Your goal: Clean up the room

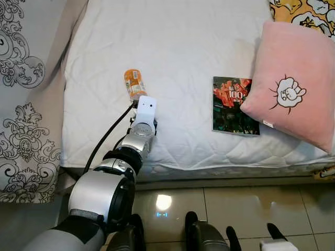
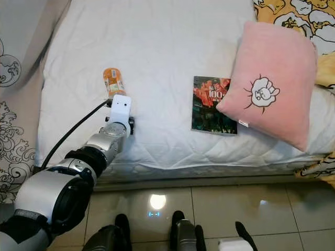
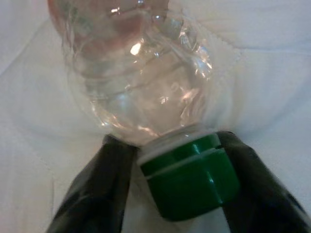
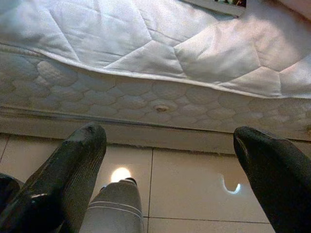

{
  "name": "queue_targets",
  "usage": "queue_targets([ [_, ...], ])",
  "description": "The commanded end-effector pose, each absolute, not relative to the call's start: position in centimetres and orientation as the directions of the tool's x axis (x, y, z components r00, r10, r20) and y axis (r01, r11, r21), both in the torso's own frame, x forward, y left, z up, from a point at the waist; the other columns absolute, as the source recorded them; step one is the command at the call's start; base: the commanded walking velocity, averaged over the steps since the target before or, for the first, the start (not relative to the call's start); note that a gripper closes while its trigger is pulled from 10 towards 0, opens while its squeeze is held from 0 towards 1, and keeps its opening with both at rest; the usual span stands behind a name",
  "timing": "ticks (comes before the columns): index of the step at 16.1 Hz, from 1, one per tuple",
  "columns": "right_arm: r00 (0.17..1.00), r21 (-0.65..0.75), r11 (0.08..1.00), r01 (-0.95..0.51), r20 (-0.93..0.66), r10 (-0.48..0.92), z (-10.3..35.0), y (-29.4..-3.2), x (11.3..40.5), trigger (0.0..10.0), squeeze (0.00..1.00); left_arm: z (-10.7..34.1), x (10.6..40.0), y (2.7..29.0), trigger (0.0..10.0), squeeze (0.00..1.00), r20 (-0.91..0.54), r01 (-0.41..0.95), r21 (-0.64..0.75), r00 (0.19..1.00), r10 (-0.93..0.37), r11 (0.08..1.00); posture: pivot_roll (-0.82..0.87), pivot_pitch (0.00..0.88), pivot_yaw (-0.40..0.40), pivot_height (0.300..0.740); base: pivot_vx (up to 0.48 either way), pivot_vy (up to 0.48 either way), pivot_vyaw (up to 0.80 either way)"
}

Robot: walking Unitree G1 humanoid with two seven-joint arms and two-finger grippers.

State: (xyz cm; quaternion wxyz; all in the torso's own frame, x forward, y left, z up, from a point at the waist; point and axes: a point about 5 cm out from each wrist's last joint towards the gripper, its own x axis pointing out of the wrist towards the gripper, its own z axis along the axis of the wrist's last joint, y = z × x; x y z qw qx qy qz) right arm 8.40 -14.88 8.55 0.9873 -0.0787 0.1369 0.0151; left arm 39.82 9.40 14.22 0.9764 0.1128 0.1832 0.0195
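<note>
Left gripper (image 3: pixel 170 194), arm stretched forward over the mattress edge, has its black fingers (image 3: pixel 95 194) on either side of the green cap (image 3: pixel 192 182) of a clear bottle (image 1: pixel 134 83) lying on the white bed (image 1: pixel 178 47) — whether they press it is unclear. Right gripper (image 4: pixel 170 170) hangs spread above floor tiles (image 4: pixel 194 194). A book (image 1: pixel 230 104) and pink pillow (image 1: pixel 293 83) lie together — the pillow overlapping the book

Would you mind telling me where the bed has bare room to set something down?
The widest free patch is the white mattress above and between the bottle and the book. A narrower strip runs along the front edge. It is crowded on the right, where the pink pillow overlaps the book, and around the left gripper at the bottle's cap.
</note>
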Motion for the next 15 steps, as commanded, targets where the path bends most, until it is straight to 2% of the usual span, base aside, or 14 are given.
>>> queue_targets([
  [1, 0.948, -0.160, 0.986, -0.053, -0.319, 0.000, 7.4, -15.2, 8.3, 10.0, 0.00, 13.7, 39.7, 9.5, 0.0, 0.00, -0.356, 0.019, 0.248, 0.932, 0.073, 0.969, -0.25, 0.327, 0.006, 0.740, 0.000, 0.000, 0.00],
  [5, 0.966, -0.168, 0.984, -0.057, -0.257, 0.012, 6.5, -15.3, 11.7, 10.0, 0.00, 13.6, 39.6, 9.8, 0.0, 0.00, -0.286, 0.041, 0.265, 0.957, 0.037, 0.963, -0.18, 0.209, 0.021, 0.740, 0.000, 0.000, 0.00],
  [7, 0.976, -0.181, 0.982, -0.061, -0.218, 0.020, 6.2, -15.6, 13.7, 10.0, 0.00, 15.0, 39.8, 9.0, 0.0, 0.00, -0.140, 0.095, 0.277, 0.988, -0.058, 0.956, -0.14, 0.156, 0.033, 0.740, 0.000, 0.000, 0.00],
  [9, 0.978, -0.186, 0.981, -0.060, -0.207, 0.021, 5.8, -15.8, 14.8, 10.0, 0.00, 15.4, 39.7, 8.5, 0.0, 0.00, -0.071, 0.137, 0.308, 0.990, -0.121, 0.941, -0.11, 0.120, 0.035, 0.740, 0.000, 0.000, 0.00],
  [11, 0.986, -0.195, 0.979, -0.060, -0.167, 0.027, 5.5, -16.2, 17.3, 10.0, 0.00, 16.7, 39.3, 9.2, 0.0, 0.00, 0.079, 0.152, 0.336, 0.979, -0.189, 0.929, -0.05, 0.050, 0.038, 0.740, 0.000, 0.000, 0.00],
  [13, 0.991, -0.176, 0.984, -0.037, -0.133, 0.013, 5.7, -16.5, 18.7, 10.0, 0.00, 17.7, 38.8, 9.2, 0.0, 0.00, 0.186, 0.182, 0.265, 0.954, -0.236, 0.947, -0.03, 0.020, 0.040, 0.740, 0.000, 0.000, 0.00],
  [15, 0.995, -0.096, 0.994, 0.060, -0.068, -0.067, 7.2, -17.7, 20.3, 10.0, 0.00, 17.6, 37.7, 10.3, 0.0, 0.00, 0.241, 0.170, 0.227, 0.944, -0.224, 0.959, -0.01, 0.000, 0.041, 0.740, 0.000, 0.000, 0.00],
])
